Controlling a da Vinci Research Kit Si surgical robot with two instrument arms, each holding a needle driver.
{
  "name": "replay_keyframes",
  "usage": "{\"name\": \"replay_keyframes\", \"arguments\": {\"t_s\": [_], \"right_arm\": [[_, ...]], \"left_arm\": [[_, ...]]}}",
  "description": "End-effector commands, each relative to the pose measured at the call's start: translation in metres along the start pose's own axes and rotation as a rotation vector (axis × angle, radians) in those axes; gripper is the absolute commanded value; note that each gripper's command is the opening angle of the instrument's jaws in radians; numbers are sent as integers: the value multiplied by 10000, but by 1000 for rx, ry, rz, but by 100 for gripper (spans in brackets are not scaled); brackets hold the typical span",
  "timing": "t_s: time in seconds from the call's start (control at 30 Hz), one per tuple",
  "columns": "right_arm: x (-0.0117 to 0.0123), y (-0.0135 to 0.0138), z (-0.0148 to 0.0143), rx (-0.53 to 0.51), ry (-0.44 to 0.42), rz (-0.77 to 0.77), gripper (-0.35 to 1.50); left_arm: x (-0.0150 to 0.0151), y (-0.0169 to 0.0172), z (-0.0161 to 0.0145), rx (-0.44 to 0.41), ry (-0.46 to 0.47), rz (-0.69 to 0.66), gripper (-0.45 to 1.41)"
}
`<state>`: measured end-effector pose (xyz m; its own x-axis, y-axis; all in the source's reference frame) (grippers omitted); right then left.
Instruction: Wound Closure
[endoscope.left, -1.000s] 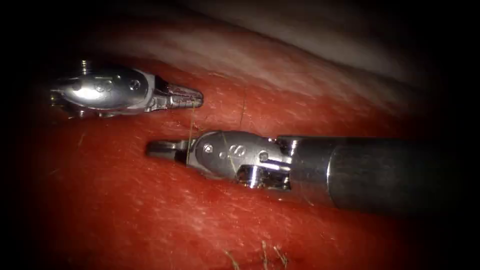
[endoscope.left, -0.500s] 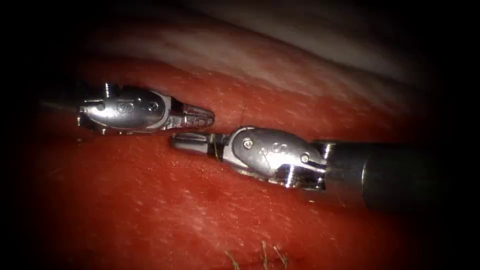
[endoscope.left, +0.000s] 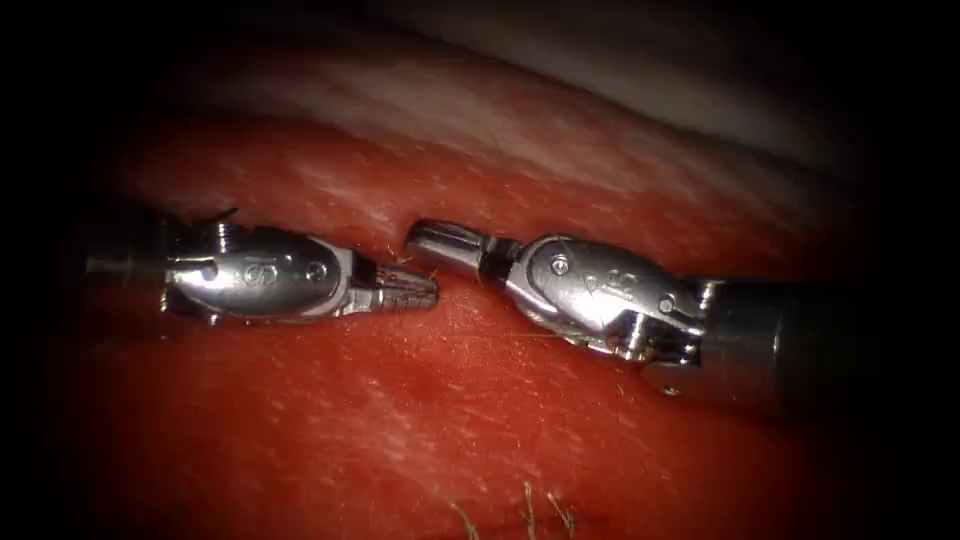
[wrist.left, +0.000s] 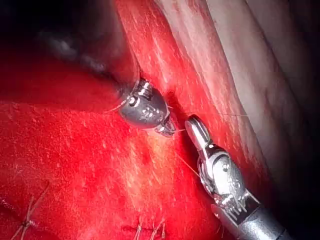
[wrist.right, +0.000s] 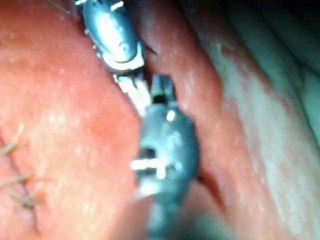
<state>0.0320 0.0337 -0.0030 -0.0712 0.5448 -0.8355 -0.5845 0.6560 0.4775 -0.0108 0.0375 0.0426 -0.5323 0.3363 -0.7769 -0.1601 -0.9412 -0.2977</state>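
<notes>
the thread is so thin that you cannot follow it to either end, and you cannot tell for sure if the left tool or the right tool is pinching it. the right tool's shaft fades into the dark rim. in the right wrist view the two tools sit one in front of the other and look fuzzy, so their tips run together. the old stitches are cut off at the picture's edge.
</notes>
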Motion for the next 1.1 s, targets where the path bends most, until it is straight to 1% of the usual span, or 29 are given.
{"name": "replay_keyframes", "arguments": {"t_s": [0.03, 0.1, 0.2, 0.4, 0.6, 0.77, 0.97, 1.1], "right_arm": [[-1, -2, 11, -12, 2, -3, -35], [-1, -1, 11, -35, -11, -7, -35], [-1, -1, 10, -52, -26, -11, -35], [-1, -4, 10, -63, -35, -13, -35], [-2, -4, 7, -81, -66, -18, -35], [-4, -3, 6, -123, -90, -18, -35], [-4, -4, 5, -151, -95, -20, -35], [-4, -4, 3, -173, -99, -22, -35]], "left_arm": [[-1, 8, 8, -6, 2, 1, -35], [7, 21, 10, -18, 1, 7, -35], [13, 26, 12, -25, 4, 9, -35], [16, 21, 19, -31, 7, 10, -35], [12, 20, 14, -27, 1, 3, -35], [17, 35, 13, -37, -18, 6, -35], [25, 56, 9, -56, -36, 10, -35], [31, 62, 7, -62, -37, 11, -35]]}}
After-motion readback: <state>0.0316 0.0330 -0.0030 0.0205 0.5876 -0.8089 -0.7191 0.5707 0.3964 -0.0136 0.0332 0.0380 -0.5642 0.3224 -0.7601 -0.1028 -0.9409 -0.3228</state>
